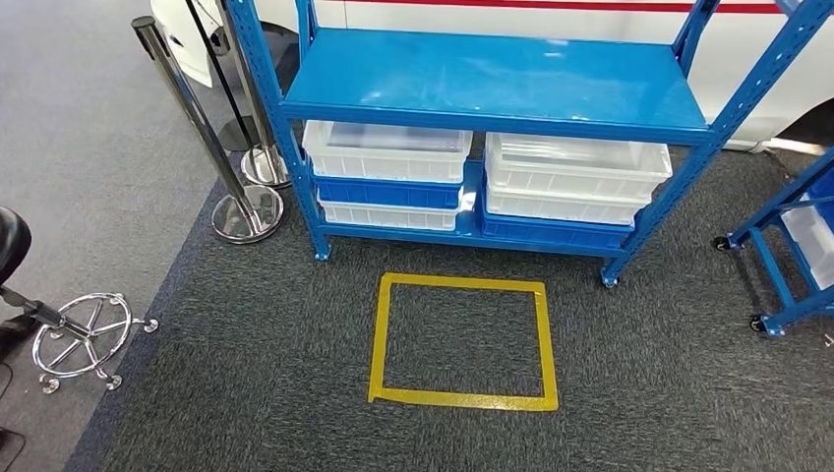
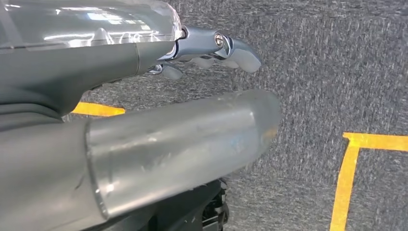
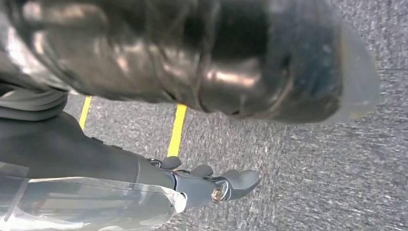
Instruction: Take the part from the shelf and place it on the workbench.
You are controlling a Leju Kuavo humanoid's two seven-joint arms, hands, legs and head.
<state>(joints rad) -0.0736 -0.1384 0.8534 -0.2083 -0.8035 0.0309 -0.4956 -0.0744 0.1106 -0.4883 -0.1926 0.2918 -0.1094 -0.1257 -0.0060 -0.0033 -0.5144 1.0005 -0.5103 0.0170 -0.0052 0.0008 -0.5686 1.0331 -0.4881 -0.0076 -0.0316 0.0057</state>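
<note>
Lying presumably in a white bin [image 1: 388, 149] on the blue shelf [image 1: 492, 84], well ahead of both hanging hands, the part itself cannot be made out. Left robot hand [image 2: 211, 53] and right robot hand [image 3: 211, 185] hold nothing, fingers loosely apart. Risk: picking the wrong bin, or overshooting the yellow floor square [image 1: 462, 339].

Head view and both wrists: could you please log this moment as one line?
phase: before pickup | shelf: ahead | bins: shelved | left hand: empty | right hand: empty

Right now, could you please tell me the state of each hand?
Left hand: open, holding nothing, hanging over the carpet.
Right hand: open, holding nothing, hanging over the carpet.
</note>
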